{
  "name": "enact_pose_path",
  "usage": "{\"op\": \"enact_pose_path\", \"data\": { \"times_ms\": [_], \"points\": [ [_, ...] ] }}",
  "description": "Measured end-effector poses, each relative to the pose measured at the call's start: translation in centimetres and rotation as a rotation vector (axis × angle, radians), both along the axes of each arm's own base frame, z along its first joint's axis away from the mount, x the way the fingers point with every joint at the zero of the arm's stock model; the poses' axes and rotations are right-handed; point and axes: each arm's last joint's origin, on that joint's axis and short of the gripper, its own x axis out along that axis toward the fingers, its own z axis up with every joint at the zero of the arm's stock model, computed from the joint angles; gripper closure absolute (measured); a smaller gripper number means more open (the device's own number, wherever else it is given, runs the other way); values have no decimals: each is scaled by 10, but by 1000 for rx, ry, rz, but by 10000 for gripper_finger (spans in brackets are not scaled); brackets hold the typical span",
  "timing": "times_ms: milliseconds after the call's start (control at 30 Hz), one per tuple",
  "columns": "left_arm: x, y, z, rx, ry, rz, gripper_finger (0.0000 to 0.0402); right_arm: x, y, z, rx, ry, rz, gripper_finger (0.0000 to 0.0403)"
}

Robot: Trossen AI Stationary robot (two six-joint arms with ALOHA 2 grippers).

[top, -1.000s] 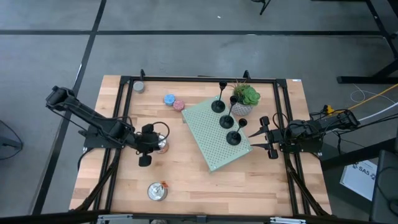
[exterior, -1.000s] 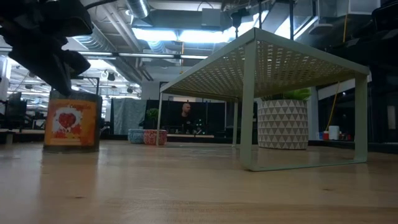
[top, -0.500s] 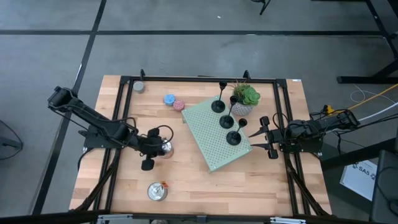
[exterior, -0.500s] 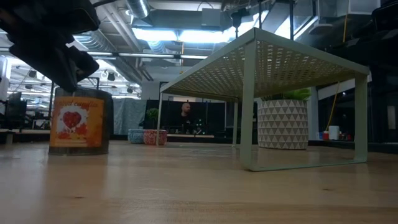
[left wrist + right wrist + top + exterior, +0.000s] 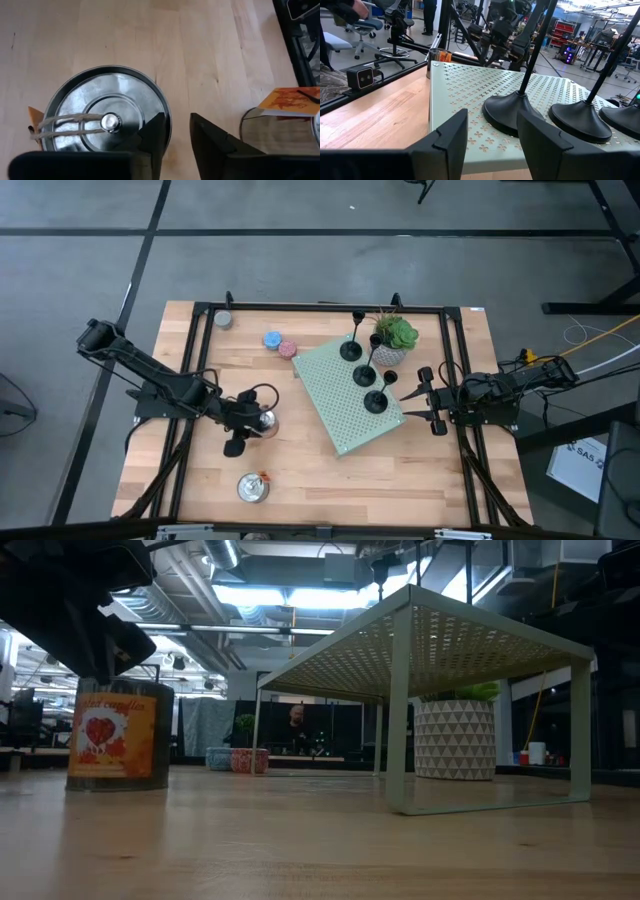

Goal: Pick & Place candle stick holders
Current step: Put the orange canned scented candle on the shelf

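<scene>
Since a second ago my left gripper (image 5: 243,428) has slid with the silver tin (image 5: 262,419) a little toward the middle of the table (image 5: 300,470), and its fingers have started to part. From the left wrist camera I see one finger (image 5: 155,137) over the tin's rim and the other (image 5: 210,137) outside it, with a narrow gap between them; I cannot tell whether they grip the tin. From table height the tin's orange label (image 5: 112,732) shows under the dark gripper.

My right gripper (image 5: 428,403) waits at the right edge of the green perforated shelf (image 5: 340,405), fingers spread with nothing between them, pointing at the three black candle stick holders (image 5: 364,375). Those stand upright in a row on the shelf's top, near its right side, just beside the potted plant (image 5: 395,340). A second tin (image 5: 252,487) sits near the front edge, and blue and pink candles (image 5: 279,344) lie near the back.
</scene>
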Motion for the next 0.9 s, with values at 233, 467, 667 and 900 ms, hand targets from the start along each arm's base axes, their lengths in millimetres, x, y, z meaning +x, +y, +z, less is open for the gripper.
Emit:
{"op": "enact_pose_path", "data": {
  "times_ms": [233,467,667,900],
  "points": [
    [-2,3,-2,70,5,18,306,0,0,0,0,0,0,231],
    [-4,5,-4,113,32,39,346,0,0,0,0,0,0,231],
    [-5,5,-4,121,40,36,395,0,0,0,0,0,0,231],
    [-4,5,-3,146,28,-7,398,0,0,0,0,0,0,231]
  ]
}}
